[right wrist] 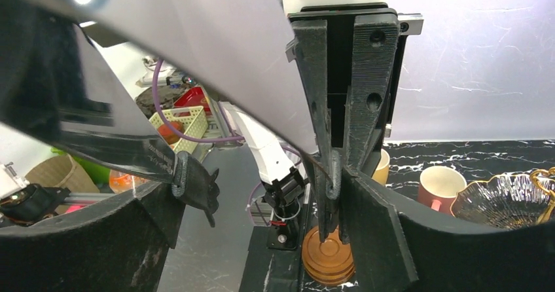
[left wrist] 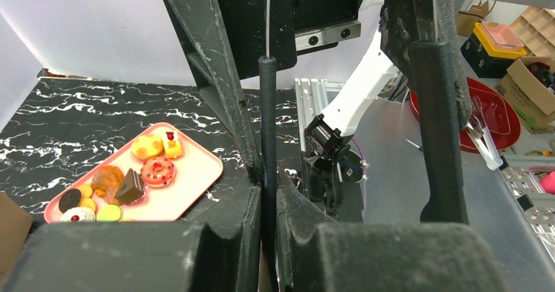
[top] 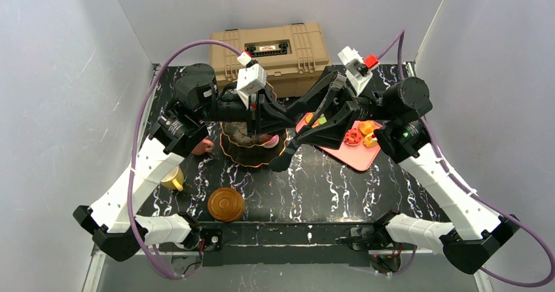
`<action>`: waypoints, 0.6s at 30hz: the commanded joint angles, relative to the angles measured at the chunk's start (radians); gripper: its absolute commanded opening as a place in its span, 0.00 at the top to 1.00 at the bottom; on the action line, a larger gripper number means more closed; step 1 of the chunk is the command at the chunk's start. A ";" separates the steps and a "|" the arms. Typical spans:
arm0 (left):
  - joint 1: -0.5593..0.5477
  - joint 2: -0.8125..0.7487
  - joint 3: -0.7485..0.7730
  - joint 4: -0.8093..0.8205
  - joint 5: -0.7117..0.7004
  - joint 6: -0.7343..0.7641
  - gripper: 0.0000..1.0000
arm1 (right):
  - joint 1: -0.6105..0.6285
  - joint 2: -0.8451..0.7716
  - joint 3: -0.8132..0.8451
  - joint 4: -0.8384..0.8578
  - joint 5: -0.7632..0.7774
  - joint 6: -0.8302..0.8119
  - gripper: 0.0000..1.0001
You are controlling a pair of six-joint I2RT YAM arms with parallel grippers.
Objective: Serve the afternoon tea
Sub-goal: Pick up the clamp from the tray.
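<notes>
Currently: left gripper (left wrist: 269, 203) clamps one arm of a pair of black-tipped tongs, mid-table. Right gripper (top: 286, 138), jaws wide, flanks the tongs from the right. The pastry tray (top: 357, 153) lies just right, nearer that gripper.

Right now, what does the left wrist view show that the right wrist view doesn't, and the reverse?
Left wrist only: the pink tray of pastries, and a thin dark rod clamped in the left gripper. Right wrist only: pink cup, yellow cup, brown saucer, a scalloped tier. Both: the marbled tabletop and the shut left gripper.
</notes>
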State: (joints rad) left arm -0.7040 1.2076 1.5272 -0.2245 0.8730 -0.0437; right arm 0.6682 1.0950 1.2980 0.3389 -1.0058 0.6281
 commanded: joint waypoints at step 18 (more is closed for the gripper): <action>0.015 -0.086 0.025 -0.064 -0.160 0.157 0.09 | 0.014 -0.044 0.031 -0.183 0.109 -0.156 0.39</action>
State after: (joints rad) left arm -0.6956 1.1862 1.5280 -0.2493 0.7872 0.0311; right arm 0.6773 1.0874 1.2926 0.2184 -0.9474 0.5549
